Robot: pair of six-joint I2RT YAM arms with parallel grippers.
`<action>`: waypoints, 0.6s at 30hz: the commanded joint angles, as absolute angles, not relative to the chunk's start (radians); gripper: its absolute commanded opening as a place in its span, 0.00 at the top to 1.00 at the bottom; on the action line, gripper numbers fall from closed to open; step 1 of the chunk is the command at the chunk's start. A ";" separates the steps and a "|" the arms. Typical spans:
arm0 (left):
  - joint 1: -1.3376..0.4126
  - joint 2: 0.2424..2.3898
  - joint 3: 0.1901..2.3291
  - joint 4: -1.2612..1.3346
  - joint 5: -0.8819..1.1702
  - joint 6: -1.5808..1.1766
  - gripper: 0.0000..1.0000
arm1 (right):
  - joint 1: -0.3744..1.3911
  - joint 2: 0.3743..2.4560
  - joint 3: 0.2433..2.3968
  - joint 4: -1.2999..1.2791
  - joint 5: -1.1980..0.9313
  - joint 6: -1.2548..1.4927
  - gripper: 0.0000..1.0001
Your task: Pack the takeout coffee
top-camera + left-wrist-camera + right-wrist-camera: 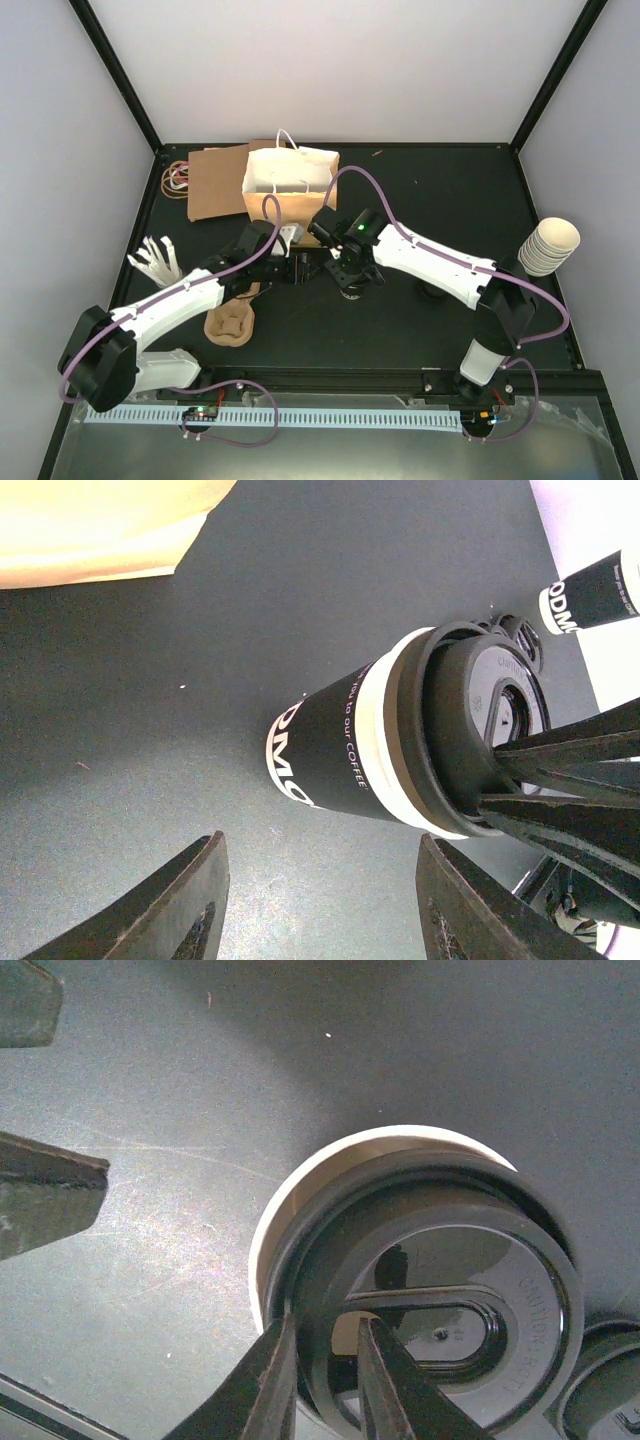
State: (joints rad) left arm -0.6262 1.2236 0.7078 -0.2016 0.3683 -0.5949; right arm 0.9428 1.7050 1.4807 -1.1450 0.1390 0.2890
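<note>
The takeout coffee has a matt black paper wall and a smooth, semi-gloss black plastic lid. The surface is dark, matt and lightly scuffed. The bag at the cup's ten o'clock is matt paper.

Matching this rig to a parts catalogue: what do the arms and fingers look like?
The left arm and right arm have white shells with black joints; purple cables loop along each. The fingers are dark, flat, tapered.
</note>
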 commanded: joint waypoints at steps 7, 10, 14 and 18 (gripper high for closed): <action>-0.614 1.197 0.703 -0.203 0.376 -0.575 0.46 | 0.952 1.706 1.524 -1.152 0.177 0.283 0.84; -0.615 1.197 0.702 -0.202 0.377 -0.575 0.46 | 0.953 1.694 1.527 -1.154 0.180 0.284 0.86; -0.614 1.194 0.702 -0.203 0.377 -0.577 0.46 | 0.953 1.683 1.529 -1.155 0.181 0.287 0.87; -0.614 1.189 0.703 -0.205 0.377 -0.577 0.46 | 0.954 1.677 1.533 -1.158 0.179 0.288 0.87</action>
